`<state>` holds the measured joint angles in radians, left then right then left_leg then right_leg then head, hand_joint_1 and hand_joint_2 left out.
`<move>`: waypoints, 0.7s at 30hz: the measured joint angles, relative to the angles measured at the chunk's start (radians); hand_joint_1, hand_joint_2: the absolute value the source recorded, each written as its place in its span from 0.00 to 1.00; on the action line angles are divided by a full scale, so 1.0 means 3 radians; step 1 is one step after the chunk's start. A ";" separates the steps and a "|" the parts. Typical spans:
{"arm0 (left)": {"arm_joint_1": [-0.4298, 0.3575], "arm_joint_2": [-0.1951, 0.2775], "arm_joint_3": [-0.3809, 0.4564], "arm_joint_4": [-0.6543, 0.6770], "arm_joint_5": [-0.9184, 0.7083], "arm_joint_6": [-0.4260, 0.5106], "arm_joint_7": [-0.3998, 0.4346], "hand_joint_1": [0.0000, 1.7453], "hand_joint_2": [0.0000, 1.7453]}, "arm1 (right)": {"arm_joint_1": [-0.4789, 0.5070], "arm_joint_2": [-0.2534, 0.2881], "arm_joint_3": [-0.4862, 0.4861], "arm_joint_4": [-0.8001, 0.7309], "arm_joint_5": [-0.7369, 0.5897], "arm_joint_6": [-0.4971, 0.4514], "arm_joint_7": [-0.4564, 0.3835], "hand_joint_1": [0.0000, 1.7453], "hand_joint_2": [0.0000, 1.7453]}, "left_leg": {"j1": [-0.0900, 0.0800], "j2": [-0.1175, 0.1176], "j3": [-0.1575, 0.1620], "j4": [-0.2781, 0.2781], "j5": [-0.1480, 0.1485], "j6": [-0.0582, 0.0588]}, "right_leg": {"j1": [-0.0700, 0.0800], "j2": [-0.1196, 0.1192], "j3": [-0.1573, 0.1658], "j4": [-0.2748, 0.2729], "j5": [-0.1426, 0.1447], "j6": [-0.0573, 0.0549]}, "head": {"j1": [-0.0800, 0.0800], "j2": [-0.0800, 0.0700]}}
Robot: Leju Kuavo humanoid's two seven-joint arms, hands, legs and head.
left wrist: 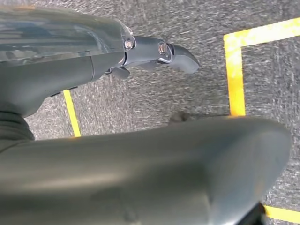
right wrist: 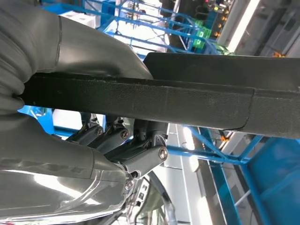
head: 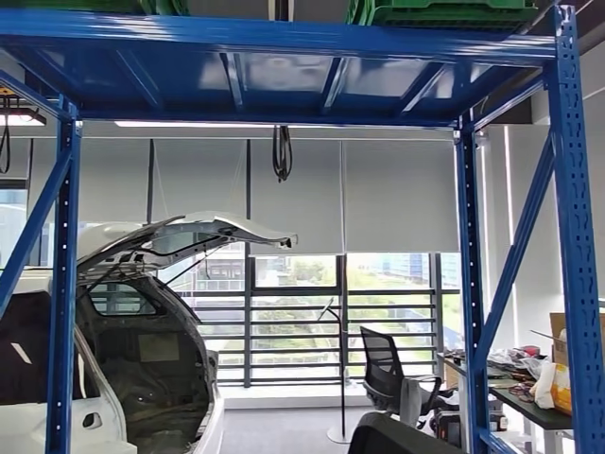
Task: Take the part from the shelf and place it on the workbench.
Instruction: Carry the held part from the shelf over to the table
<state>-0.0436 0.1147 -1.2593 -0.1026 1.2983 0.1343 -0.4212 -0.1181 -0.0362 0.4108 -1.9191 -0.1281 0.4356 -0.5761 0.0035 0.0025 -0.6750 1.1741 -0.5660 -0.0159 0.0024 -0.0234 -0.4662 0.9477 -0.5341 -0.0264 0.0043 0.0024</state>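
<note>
Right robot hand (right wrist: pixel 116 140): gripping long black part (right wrist: pixel 141 101), fingers curling around it.
Left robot hand (left wrist: pixel 148 51): hanging over floor (left wrist: pixel 176 89), fingers apart, holding nothing.

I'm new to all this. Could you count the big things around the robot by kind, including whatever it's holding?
white car: 1
blue shelf rack: 1
black office chair: 1
cardboard box: 1
long black part, gripped in the right hand: 1
Total: 5
</note>
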 joint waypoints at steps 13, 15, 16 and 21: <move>-0.0029 0.0031 0.0002 0.0001 0.0122 -0.0017 0.0105 0.00 1.00 | -0.0079 -0.0003 0.0007 0.0004 0.0066 0.0059 -0.0002 1.00 1.00 | 0.0026 0.0100 0.0379 -0.0570 0.0248 0.0118 | 0.0025 -0.0093 -0.0167 0.0271 -0.0148 0.0147 | -0.0002 0.0001; -0.0044 0.0031 0.0010 0.0001 0.0177 -0.0037 0.0188 0.00 1.00 | -0.0109 -0.0007 0.0016 0.0014 0.0087 0.0074 0.0004 1.00 1.00 | 0.0028 0.0046 0.0363 -0.0571 0.0263 0.0142 | 0.0006 0.0036 -0.0356 0.0684 -0.0362 0.0170 | -0.0003 0.0000; -0.0051 0.0033 0.0014 0.0001 0.0201 -0.0046 0.0230 0.00 1.00 | -0.0123 -0.0011 0.0024 0.0024 0.0097 0.0079 0.0013 1.00 1.00 | 0.0024 0.0015 0.0356 -0.0570 0.0268 0.0150 | 0.0000 0.0051 -0.0466 0.0913 -0.0445 0.0175 | -0.0003 0.0000; -0.0053 0.0044 0.0028 0.0001 0.0282 -0.0069 0.0323 0.00 1.00 | -0.0218 -0.0061 0.0081 0.0123 0.0115 0.0098 0.0036 1.00 1.00 | 0.0011 -0.0146 0.0354 -0.0567 0.0286 0.0147 | -0.0002 0.0164 -0.0329 0.0548 -0.0068 0.0129 | -0.0003 0.0000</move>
<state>-0.0595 0.1280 -1.2511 -0.1022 1.3829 0.1135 -0.3243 -0.1835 -0.0546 0.4352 -1.8822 -0.0936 0.4651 -0.5652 0.0067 -0.0412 -0.5688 1.0039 -0.4803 0.0281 0.0018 0.0259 -0.5650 1.1121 -0.5546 0.0123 0.0035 0.0023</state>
